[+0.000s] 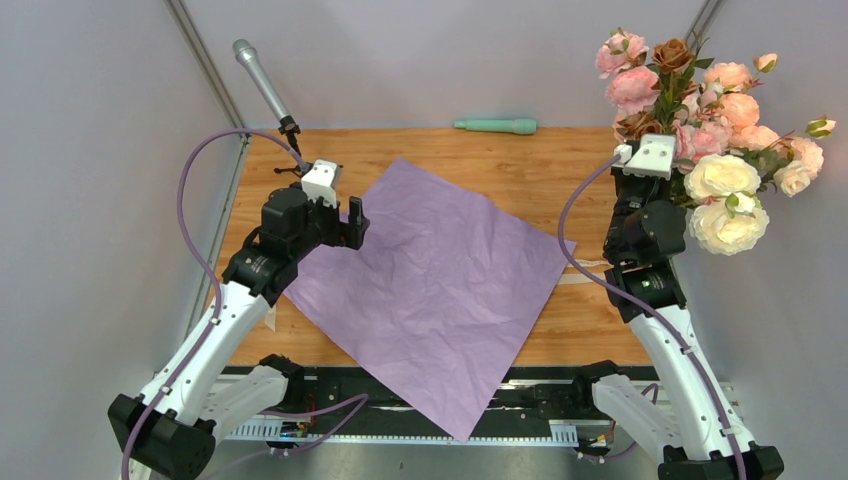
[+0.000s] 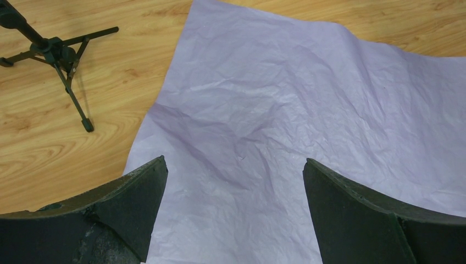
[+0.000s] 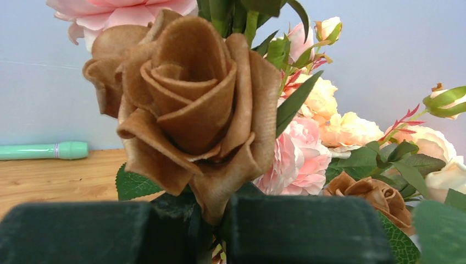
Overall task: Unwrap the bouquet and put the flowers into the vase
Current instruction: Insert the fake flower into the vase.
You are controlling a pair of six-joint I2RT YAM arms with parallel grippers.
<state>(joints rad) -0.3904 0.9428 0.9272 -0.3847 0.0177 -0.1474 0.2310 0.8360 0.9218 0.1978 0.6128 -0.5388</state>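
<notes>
The lilac crinkled paper [image 1: 440, 290] of the bouquet lies spread flat on the wooden table [image 1: 520, 165], with no flowers on it. My left gripper [image 1: 355, 215] hovers open over the paper's left part [image 2: 264, 110], nothing between its fingers [image 2: 137, 198]. At the right edge my right gripper [image 3: 220, 220] is shut on the stems of some of the flowers [image 1: 700, 110]. A brown rose [image 3: 192, 104] stands right above its fingers, with pink and cream roses [image 3: 329, 132] behind. Most of the flowers stand in the vase at the table's right side. The vase is out of view.
A mint-green cylinder [image 1: 495, 126] lies at the table's far edge, also seen in the right wrist view [image 3: 44, 150]. A microphone [image 1: 262, 80] on a small black tripod [image 2: 60, 55] stands at the far left corner. Grey walls close in both sides.
</notes>
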